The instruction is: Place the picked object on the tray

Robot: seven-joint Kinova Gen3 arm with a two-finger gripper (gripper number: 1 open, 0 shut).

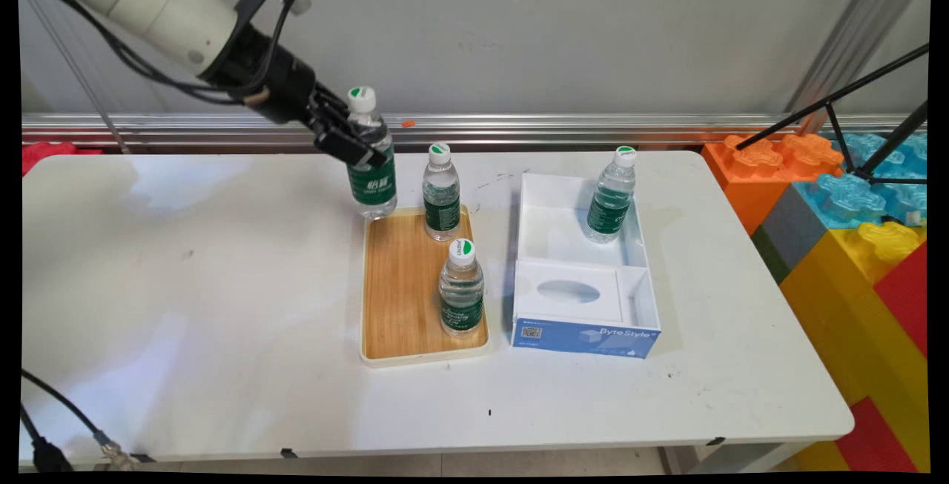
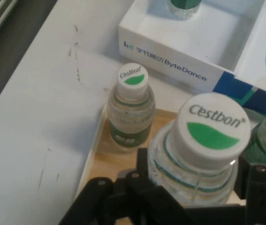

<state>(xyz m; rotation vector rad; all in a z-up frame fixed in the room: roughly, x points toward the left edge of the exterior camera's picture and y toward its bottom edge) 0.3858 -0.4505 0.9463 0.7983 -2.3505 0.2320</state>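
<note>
Fingers (image 1: 354, 144) gripping 1 bottle (image 1: 371, 173), 2 bottles on tray (image 1: 400, 284), 1 in box (image 1: 593, 321)

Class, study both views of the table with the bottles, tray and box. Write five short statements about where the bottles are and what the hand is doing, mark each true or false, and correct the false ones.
1. The hand grips a bottle at its upper body. True.
2. The held bottle has no cap. False: it has a white cap with a green mark.
3. Two bottles stand on the wooden tray, the far one and the near one. True.
4. The white box holds no bottle. False: one bottle stands in its far compartment.
5. A bottle lies on its side on the table. False: all four are upright.
</note>
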